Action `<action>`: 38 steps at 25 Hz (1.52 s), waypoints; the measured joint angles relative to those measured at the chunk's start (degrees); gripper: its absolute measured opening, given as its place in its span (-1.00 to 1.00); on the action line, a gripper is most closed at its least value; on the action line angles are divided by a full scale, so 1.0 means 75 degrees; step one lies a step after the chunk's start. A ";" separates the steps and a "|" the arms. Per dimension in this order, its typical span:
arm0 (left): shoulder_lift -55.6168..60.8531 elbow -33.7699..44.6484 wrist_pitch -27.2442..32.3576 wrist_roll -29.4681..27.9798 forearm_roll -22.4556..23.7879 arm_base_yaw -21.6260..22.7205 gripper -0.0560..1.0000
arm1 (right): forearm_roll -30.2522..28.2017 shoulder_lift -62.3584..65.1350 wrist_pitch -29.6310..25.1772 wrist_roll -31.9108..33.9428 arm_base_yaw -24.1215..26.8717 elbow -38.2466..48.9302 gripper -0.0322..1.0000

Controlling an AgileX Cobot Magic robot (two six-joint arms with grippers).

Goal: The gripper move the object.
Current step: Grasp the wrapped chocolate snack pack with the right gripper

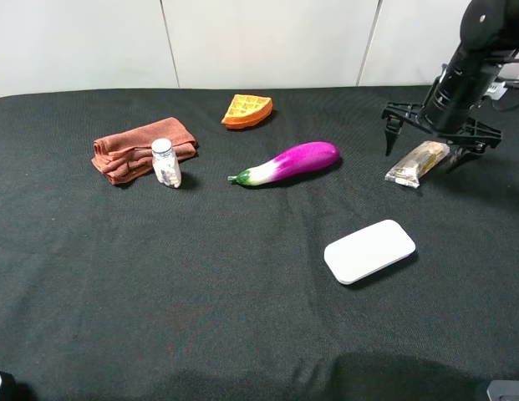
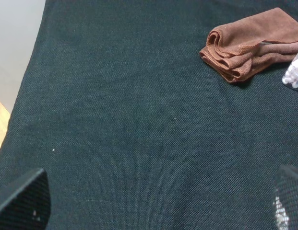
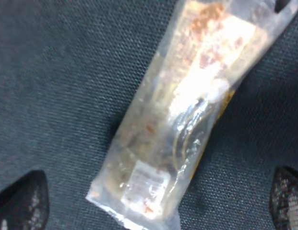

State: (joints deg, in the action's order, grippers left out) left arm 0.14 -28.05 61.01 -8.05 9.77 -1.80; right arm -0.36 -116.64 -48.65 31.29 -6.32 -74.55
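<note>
A clear-wrapped snack packet (image 1: pixel 418 163) with tan-brown contents lies flat on the black tablecloth (image 1: pixel 200 317), at the far right of the high view. The right gripper (image 1: pixel 439 144), a black claw, hangs directly above it with its fingers spread wide on either side, not touching the wrapper. In the right wrist view the packet (image 3: pixel 187 110) fills the gap between the two dark fingertips (image 3: pixel 24 199). A purple eggplant (image 1: pixel 288 163) lies left of the packet, a white rounded case (image 1: pixel 369 251) nearer the camera, and an orange waffle wedge (image 1: pixel 247 110) farther back. At far left, a small bottle (image 1: pixel 165 162) stands touching a folded brown cloth (image 1: pixel 142 149). The left gripper (image 2: pixel 156 201) is spread apart over bare tablecloth, holding nothing.
</note>
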 joint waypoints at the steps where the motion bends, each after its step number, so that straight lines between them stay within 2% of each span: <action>1: 0.0000 0.0000 0.0000 0.0000 0.0000 0.0000 0.91 | 0.0000 -0.0052 0.0011 0.0000 0.0000 0.0000 0.41; 9: 0.0000 0.0000 0.0000 0.0000 0.0000 0.0000 0.91 | -0.0009 -0.0326 0.0130 0.0121 0.0000 -0.0016 0.41; 19: 0.0000 0.0000 0.0000 0.0000 0.0000 0.0000 0.91 | -0.0032 -0.0712 -0.0038 0.0145 0.0000 -0.0616 0.41; 38: 0.0000 0.0000 0.0000 0.0000 0.0000 0.0000 0.91 | -0.0172 -0.0802 -0.0058 0.0145 0.0000 -0.0621 0.41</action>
State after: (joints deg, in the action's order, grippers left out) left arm 0.14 -28.05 61.01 -8.05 9.77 -1.80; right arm -1.65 -122.66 -49.09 32.38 -6.32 -79.21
